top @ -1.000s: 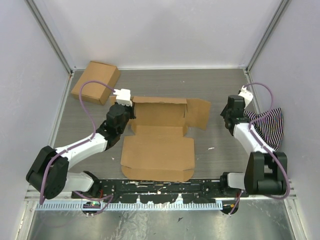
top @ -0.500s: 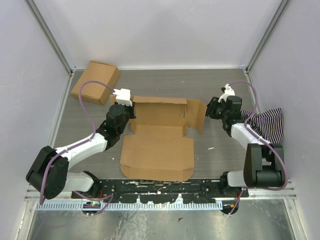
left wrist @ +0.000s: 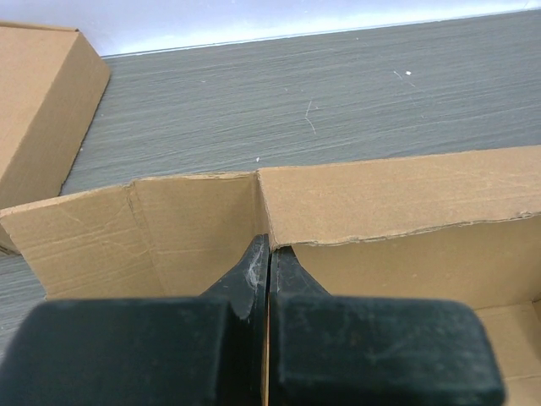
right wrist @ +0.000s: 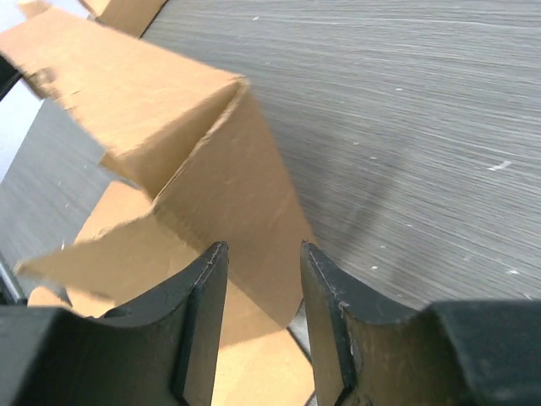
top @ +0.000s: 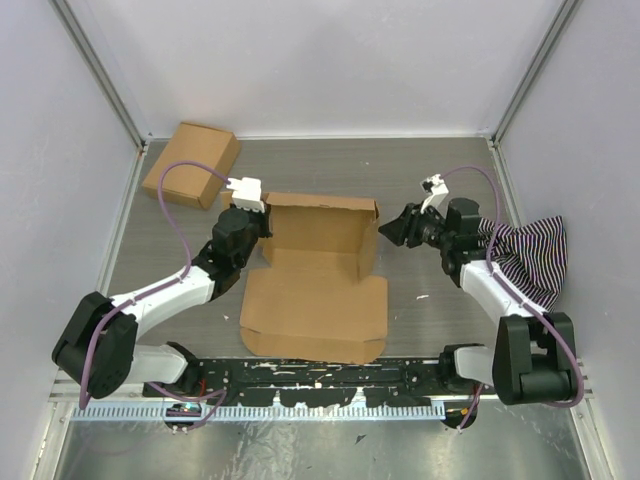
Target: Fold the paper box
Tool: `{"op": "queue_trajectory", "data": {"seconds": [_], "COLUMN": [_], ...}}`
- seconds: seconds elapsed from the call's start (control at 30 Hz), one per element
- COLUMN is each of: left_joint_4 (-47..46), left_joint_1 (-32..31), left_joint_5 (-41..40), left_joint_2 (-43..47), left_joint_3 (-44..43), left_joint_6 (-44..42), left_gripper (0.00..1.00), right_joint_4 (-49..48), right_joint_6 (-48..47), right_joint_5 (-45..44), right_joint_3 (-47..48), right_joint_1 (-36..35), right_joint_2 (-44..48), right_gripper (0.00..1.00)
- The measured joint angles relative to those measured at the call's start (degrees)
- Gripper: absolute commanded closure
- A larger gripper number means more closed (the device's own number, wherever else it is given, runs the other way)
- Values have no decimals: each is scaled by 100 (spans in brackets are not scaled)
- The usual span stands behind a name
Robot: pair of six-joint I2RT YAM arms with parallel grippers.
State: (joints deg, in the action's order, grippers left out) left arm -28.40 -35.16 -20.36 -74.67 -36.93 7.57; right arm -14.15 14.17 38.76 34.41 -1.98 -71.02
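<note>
The box [top: 315,300] lies mid-counter [top: 330,165], its back and side walls upright. The left gripper [top: 260,222] is clamped on the wall at its 10 o'clock corner. The right gripper [top: 392,230], at 2 o'clock, has jaws apart just outside the side flap.

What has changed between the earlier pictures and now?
The right fingers swung left to the paper box and pushed its right flap, lying open before, up against the side. The left fingers stay shut on its back-left corner; the small box is unmoved.
</note>
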Motion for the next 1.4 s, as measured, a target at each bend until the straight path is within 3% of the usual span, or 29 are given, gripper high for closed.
{"op": "queue_trajectory", "data": {"seconds": [0.4,0.9,1.4], "left_joint_4": [-142,-968,-1751], "left_joint_1": [0,2,2], "left_joint_5": [61,271,293], "left_joint_2": [0,-2,-138], "left_joint_3": [61,568,935], "left_joint_6": [42,61,109], "left_gripper": [100,100,100], "right_joint_4": [595,586,260], "right_joint_6": [-229,-273,-155], "right_joint_5": [-728,-1558,-3399], "right_joint_3": [-31,-118,-212], "right_joint_1": [-702,-1322,-2155], "right_joint_2": [680,352,348], "right_gripper": [44,43,44]}}
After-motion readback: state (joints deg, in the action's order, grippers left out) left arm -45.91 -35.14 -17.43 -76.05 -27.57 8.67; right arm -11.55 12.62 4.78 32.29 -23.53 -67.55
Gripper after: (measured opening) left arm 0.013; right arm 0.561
